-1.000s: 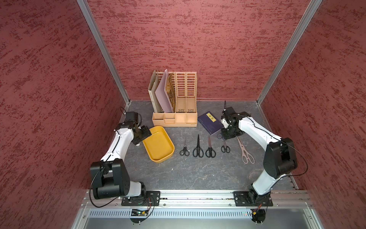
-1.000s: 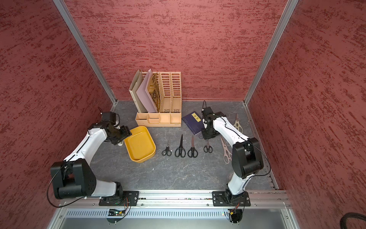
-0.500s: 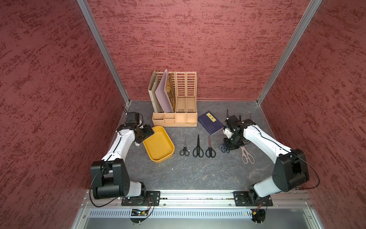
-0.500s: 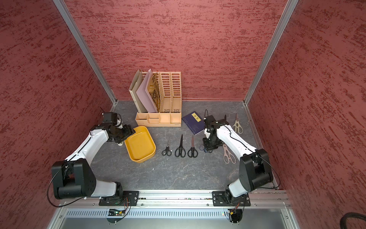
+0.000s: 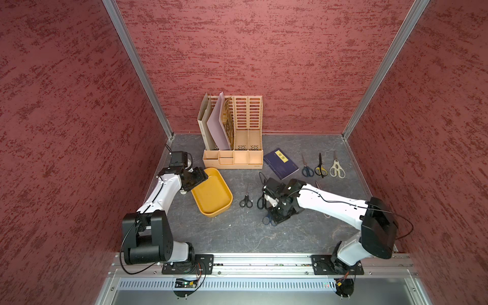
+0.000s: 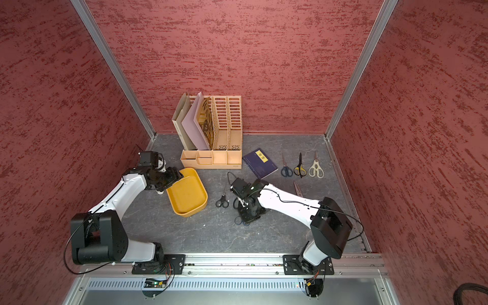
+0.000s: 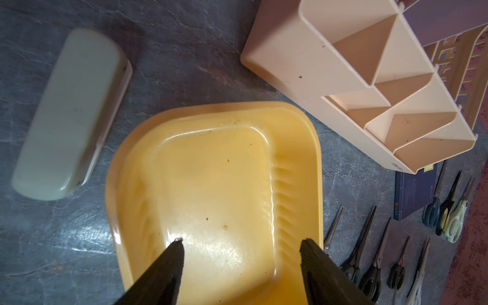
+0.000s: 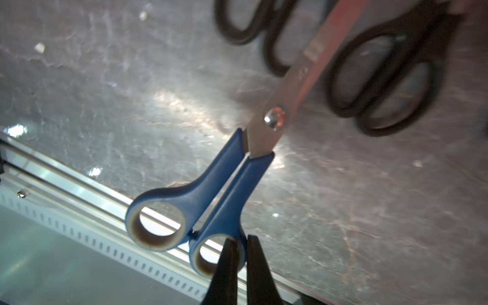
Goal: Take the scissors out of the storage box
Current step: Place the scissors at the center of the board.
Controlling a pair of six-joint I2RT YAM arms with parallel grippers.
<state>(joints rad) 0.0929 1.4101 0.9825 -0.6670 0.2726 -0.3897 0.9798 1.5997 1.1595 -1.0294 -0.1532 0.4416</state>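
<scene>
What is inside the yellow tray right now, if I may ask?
Nothing visible: the yellow tray shows a bare, speckled floor. The left claw covers part of one end.

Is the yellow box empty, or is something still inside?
Empty. The left wrist view shows the box with a bare floor, only tiny specks; the scissors lie outside it.

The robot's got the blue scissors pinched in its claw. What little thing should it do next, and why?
Probably lower the blue scissors onto the table and let go. The right gripper is shut on one handle ring, the yellow tray is already empty, and a black pair already lies on the table, so this pair likely only needs setting down.
</scene>
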